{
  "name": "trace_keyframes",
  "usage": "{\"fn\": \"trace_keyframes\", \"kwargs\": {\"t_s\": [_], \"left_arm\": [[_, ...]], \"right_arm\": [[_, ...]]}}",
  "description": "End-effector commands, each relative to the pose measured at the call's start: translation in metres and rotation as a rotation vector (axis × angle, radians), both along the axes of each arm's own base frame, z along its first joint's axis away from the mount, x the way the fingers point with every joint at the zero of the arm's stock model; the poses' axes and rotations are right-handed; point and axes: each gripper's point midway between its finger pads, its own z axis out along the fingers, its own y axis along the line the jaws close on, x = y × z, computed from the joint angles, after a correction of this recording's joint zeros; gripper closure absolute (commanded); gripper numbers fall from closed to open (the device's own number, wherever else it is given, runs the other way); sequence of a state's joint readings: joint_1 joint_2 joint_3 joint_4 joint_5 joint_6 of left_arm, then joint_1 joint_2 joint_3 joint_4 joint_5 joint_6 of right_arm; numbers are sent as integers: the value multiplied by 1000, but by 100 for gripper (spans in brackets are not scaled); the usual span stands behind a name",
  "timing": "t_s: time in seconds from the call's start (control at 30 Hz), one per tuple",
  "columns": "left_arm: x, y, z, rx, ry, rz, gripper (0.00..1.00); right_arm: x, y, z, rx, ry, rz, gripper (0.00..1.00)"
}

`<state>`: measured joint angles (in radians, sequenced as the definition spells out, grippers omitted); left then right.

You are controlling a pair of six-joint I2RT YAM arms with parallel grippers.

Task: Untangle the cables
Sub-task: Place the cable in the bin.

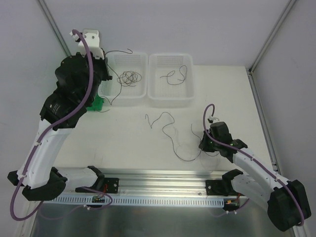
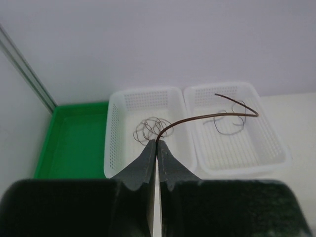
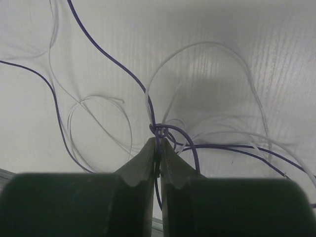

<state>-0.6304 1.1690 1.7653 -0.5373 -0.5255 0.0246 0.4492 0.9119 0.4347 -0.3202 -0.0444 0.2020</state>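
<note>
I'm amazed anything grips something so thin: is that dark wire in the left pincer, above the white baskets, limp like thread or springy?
Probably springy: the dark wire arches sideways from the shut left pincer without drooping. It looks very light, so a fingertip pinch likely suffices. Being curly, it may snag the coiled wire in the basket below.
</note>
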Motion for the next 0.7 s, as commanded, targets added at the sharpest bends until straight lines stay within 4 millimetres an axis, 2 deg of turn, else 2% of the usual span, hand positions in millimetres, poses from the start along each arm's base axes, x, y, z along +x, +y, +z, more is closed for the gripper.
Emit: {"fn": "trace_keyframes", "kwargs": {"t_s": [0.0,0.03,0.07,0.1,0.17,0.2,0.23,0.27,0.3,0.33,0.4,0.43,0.5,0.6,0.67], "left_arm": [[11,22,32,80,-57,83,100],[22,21,33,85,-56,86,100],[23,22,48,74,-87,88,100],[27,22,53,76,-101,89,100],[49,18,54,88,-101,93,100],[51,21,66,76,-127,101,100],[68,16,58,90,-107,101,100],[74,24,67,75,-134,120,100],[82,25,66,73,-134,126,100],[97,28,61,71,-126,138,100],[114,31,61,54,-145,153,100],[127,33,54,54,-136,163,100],[146,44,51,27,-147,181,100],[189,49,21,6,-107,183,100],[207,50,7,-13,-91,172,100]], "right_arm": [[0,4,-5,31,10,-7,91],[0,7,-6,44,8,-8,91],[-2,9,-8,55,17,2,91],[-3,10,-8,62,21,5,91],[-3,13,-7,79,17,17,91],[-4,14,-7,83,16,21,90],[-4,15,-6,86,16,27,88],[-4,16,-4,92,10,35,87],[-5,16,-4,92,10,37,85],[-7,15,-4,90,12,41,85],[-9,15,-3,88,7,49,85],[-10,14,-4,87,11,51,85],[-12,14,-3,91,7,59,85],[-14,17,-1,107,-1,69,85],[-16,18,-1,114,-3,78,85]]}}
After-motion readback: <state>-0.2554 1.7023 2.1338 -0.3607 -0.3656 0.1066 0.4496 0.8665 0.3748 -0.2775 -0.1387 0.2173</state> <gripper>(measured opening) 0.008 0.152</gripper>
